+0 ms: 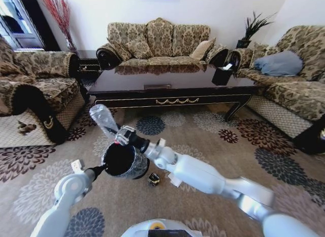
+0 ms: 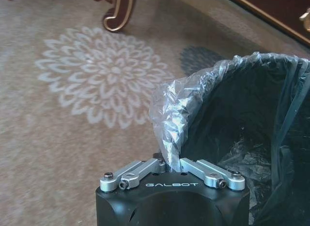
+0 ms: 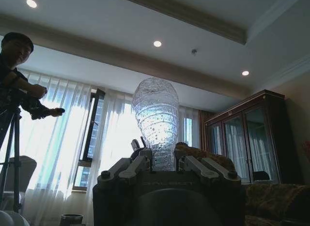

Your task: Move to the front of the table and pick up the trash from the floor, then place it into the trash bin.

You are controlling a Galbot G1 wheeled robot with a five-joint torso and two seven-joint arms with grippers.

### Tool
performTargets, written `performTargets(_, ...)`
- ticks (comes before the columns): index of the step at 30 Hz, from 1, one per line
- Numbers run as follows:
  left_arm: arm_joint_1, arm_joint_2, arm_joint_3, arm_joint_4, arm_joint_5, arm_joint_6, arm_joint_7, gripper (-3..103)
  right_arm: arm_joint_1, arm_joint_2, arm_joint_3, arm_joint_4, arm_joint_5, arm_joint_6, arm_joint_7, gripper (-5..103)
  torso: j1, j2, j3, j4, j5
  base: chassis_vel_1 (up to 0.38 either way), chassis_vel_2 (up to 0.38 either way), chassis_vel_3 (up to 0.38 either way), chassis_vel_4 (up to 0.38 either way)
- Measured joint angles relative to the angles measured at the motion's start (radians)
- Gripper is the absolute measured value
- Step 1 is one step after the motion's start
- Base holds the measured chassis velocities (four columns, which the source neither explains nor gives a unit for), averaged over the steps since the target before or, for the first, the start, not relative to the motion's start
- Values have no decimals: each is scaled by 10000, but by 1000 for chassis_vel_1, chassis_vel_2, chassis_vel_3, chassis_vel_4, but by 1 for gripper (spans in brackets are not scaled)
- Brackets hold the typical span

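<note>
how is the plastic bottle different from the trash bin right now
The plastic bottle is clear and slim; the trash bin is black, round and wider. The bottle is gripped near its neck by the right end effector, bottom end tilted upward; the bin is held at its lined rim by the left end effector, mouth open. Both are held up off the carpet.

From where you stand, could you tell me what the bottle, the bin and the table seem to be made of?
Bottle: thin clear plastic, ribbed, light passing through it.
Bin: black, probably plastic; its liner is crinkly clear film.
Table: dark wood, it seems, polished enough to mirror the sofa.
</note>
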Motion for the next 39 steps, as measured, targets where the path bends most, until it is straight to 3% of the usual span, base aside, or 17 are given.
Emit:
performTargets(7, -160, 23, 59, -313, -236, 0, -33, 0, -139, -439, 164, -881, -573, 244, -449, 20, 0, 0, -1, 1, 1, 0, 0, 0, 0)
performTargets(17, 79, 347, -368, -832, -481, 0, -127, 0, -470, -1268, 343, -649, -766, 262, -616, 18, 0, 1, -2, 0, 3, 0, 0, 0, 0)
performTargets(20, 424, 385, -790, -1091, -504, 1, -128, 0, -568, -1490, 302, -306, -785, 202, -483, 33, 0, 0, -2, 3, 2, 0, 0, 0, 0)
performTargets(22, 510, 392, -898, -1167, -519, 1, -128, 0, -574, -1553, 293, -206, -760, 180, -469, 33, 0, 0, -2, 4, 3, 0, 0, 0, 0)
performTargets(26, 674, 427, -1147, -1437, -589, 1, -203, 0, -710, -2138, 407, 374, -632, 31, -390, 55, 0, 1, -3, 3, 1, 0, 0, 0, 0)
performTargets(29, 750, 424, -1229, -1558, -596, 1, -218, 0, -926, -2424, 618, 495, -637, -9, -399, 61, -1, 1, -2, -1, 2, 0, 0, 0, 0)
performTargets(30, 806, 419, -1263, -1633, -595, 1, -226, 0, -1049, -2562, 744, 570, -667, -34, -431, 71, 0, 0, -2, 0, 3, 0, 0, 0, 0)
performTargets(32, 842, 416, -1279, -1688, -594, 1, -227, 0, -1127, -2653, 815, 638, -696, -55, -462, 71, 0, 1, -2, 1, 2, 0, 0, 0, 0)
performTargets(34, 901, 387, -1286, -1791, -579, 2, -230, 0, -1299, -2802, 922, 836, -787, -99, -488, 82, -1, 1, -3, 0, 2, 0, 0, 0, 0)
performTargets(39, 953, 260, -1282, -1823, -490, 1, -264, 0, -1420, -2841, 995, 1108, -940, -158, -369, 97, -2, 1, -2, 2, 2, 0, 0, 0, 0)
